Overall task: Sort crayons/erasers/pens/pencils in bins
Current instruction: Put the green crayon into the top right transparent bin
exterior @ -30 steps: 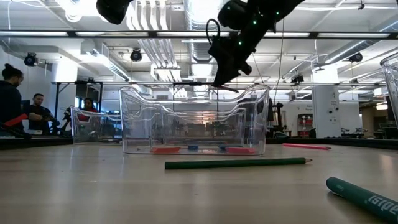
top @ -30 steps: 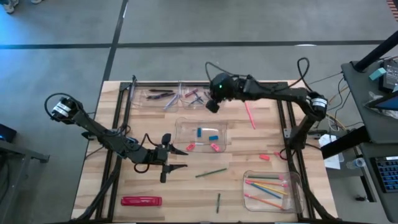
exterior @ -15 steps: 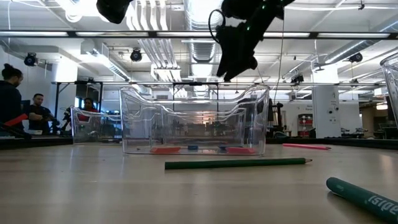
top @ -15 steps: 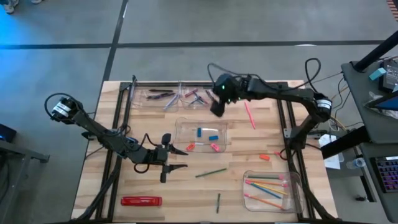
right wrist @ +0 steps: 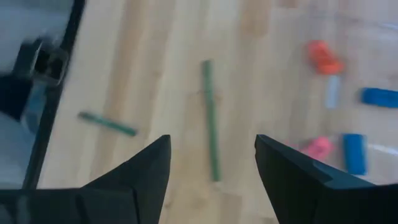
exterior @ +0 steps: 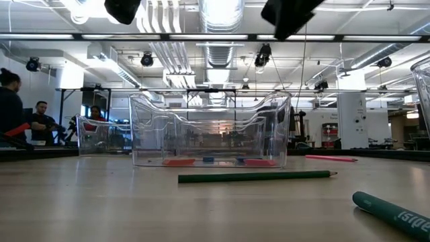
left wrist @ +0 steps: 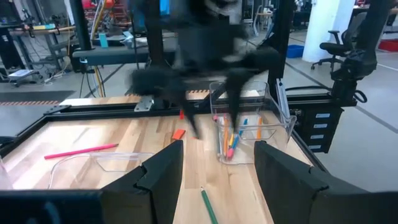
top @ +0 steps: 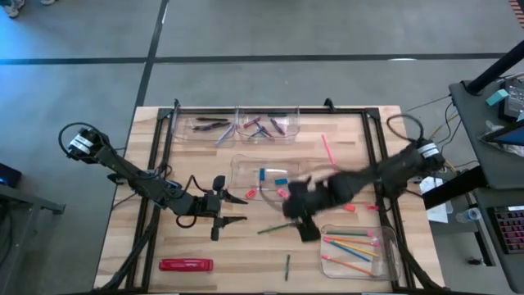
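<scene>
Sorting surface [top: 196,246], four bins, both arms in view.
High view: eraser bin [top: 246,170] held blue and pink erasers [top: 279,180]; pencil bin [top: 389,246] held pencils [top: 348,242]; right gripper [top: 304,230] hung over a loose green pencil [top: 277,228]. Left wrist view: left gripper [left wrist: 214,180] was open, empty. Right wrist view: fingers [right wrist: 140,180] were spread, empty, above that pencil.

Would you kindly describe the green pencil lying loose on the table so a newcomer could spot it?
Start at the central bin holding erasers. Just in front of it, on bare wood beside the right gripper, lies the green pencil. It is long and slim, unlike the shorter, darker green stick nearer the table's front edge.
</scene>
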